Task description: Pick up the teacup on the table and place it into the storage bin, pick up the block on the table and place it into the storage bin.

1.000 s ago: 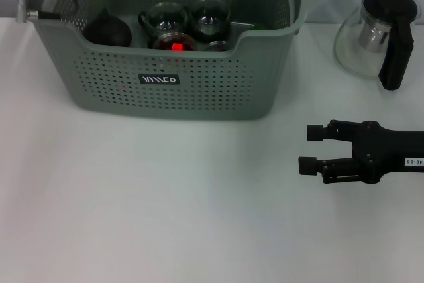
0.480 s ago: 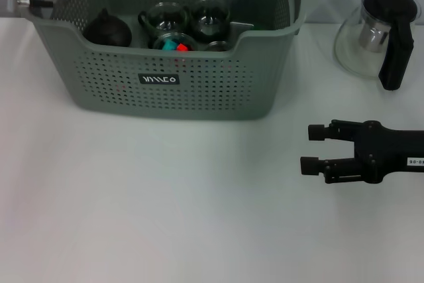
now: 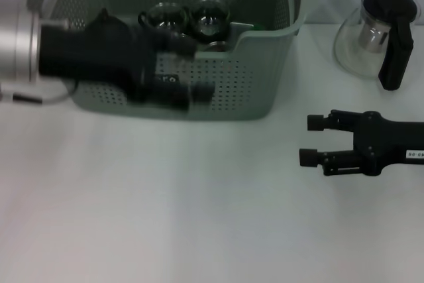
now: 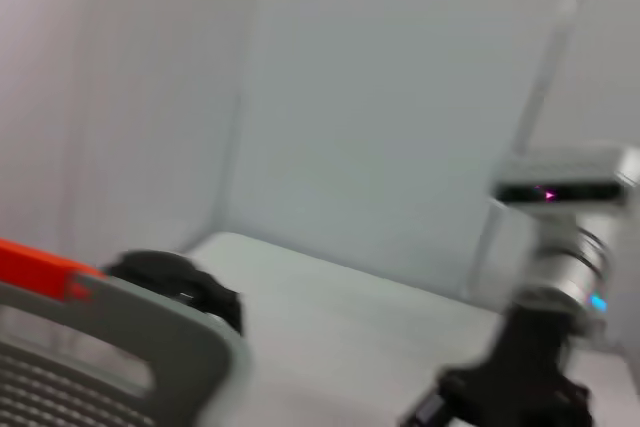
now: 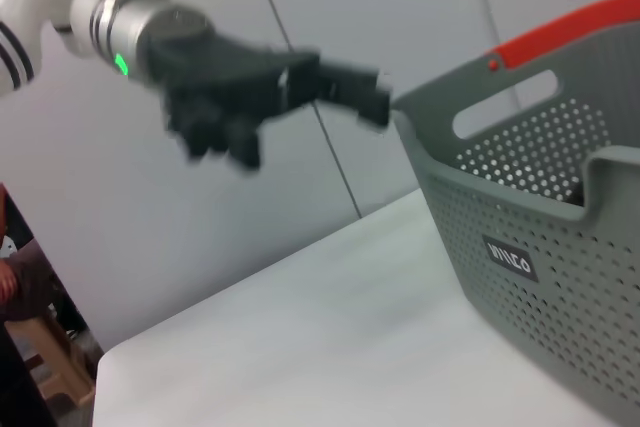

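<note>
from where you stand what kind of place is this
Probably a lab or test bench staged as a tea-tidying spot: a plain white table against bare pale walls, a grey-green perforated plastic storage bin holding glass cups, and a glass teapot with black handle beside it.

Even, diffuse overhead lighting; the white table (image 3: 199, 217) reads bright with only faint, soft shadows beneath the basket (image 3: 265, 84) and the right gripper (image 3: 306, 140). The left gripper (image 3: 192, 67) is smeared by motion blur in the head view and the right wrist view. The left wrist view is blurred throughout. A glass teapot (image 3: 377, 34) shows mild highlights.
</note>
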Robot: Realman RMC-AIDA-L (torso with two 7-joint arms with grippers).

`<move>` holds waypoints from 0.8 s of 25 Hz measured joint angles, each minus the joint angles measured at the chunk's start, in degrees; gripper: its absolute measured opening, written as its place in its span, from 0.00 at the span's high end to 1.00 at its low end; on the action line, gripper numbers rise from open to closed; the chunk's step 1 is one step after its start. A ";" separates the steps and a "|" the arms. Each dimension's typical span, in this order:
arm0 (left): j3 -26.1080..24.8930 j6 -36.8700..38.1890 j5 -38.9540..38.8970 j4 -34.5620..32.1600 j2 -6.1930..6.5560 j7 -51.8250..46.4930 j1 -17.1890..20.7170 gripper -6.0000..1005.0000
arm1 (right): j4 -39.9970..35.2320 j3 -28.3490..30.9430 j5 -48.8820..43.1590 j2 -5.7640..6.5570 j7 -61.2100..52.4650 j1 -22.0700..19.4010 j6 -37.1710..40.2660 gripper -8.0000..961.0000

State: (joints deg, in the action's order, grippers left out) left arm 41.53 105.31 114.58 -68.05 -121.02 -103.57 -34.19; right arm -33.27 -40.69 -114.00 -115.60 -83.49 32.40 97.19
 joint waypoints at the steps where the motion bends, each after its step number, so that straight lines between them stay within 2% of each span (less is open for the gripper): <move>1: 0.14 0.29 0.03 0.21 -0.50 1.91 1.02 0.09 | -0.01 0.00 0.00 -0.05 0.42 0.01 0.02 0.01; 3: 0.35 0.20 0.45 1.35 -1.31 6.33 3.18 0.09 | -0.03 -0.14 0.01 -0.08 1.25 0.05 0.03 0.01; 6: 0.06 -1.22 1.72 4.87 -1.61 10.76 4.54 0.09 | -0.04 -0.65 -0.41 -0.07 2.05 0.26 0.03 0.01; 13: 0.60 -6.02 8.47 11.53 -1.82 14.31 4.54 0.09 | -0.05 -0.89 -5.16 -0.25 2.87 1.81 -1.14 0.01; 20: 2.02 -9.42 9.80 14.41 -2.00 15.09 4.13 0.09 | -0.04 -1.14 -7.08 -0.35 2.95 2.64 -2.52 0.01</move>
State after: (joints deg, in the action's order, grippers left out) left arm 43.55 95.89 124.38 -53.64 -123.02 -88.48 -30.06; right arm -33.31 -41.84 -121.08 -115.95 -80.55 35.03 94.66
